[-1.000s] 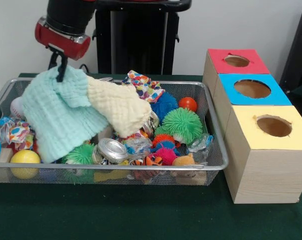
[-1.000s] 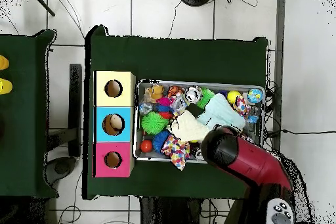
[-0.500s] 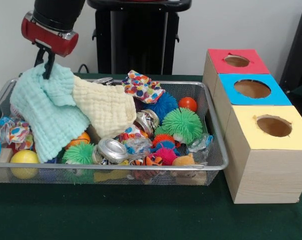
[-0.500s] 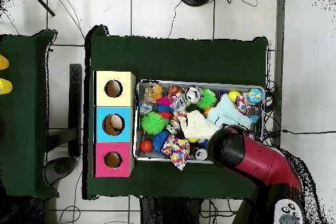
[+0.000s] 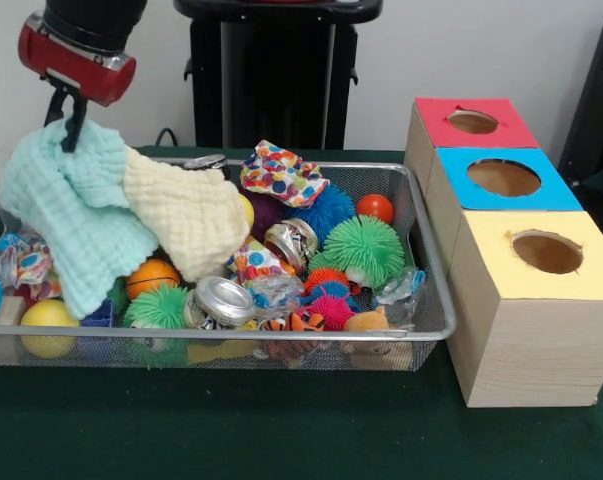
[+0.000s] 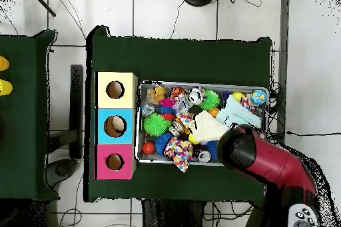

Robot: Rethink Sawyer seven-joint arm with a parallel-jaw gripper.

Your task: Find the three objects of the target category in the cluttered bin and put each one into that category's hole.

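hand (image 5: 71,128) pinching mint-and-cream cloth (image 5: 111,215), draped over toys in wire bin (image 5: 421,255); boxes (image 5: 526,250) beside.

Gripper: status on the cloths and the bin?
Gripper shut on mint cloth, lifting it at the bin end away from the boxes. Cream cloth drapes alongside. Balls and cans underneath.

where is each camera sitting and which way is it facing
Front view: across the table, looking down at a slant on the wire bin and three boxes; the red arm's gripper holds the mint and cream cloth up.
Overhead view: above the table, looking straight down; the red arm comes in from the bottom right.
Both views show the bin, cloth and boxes, turned half round against each other.
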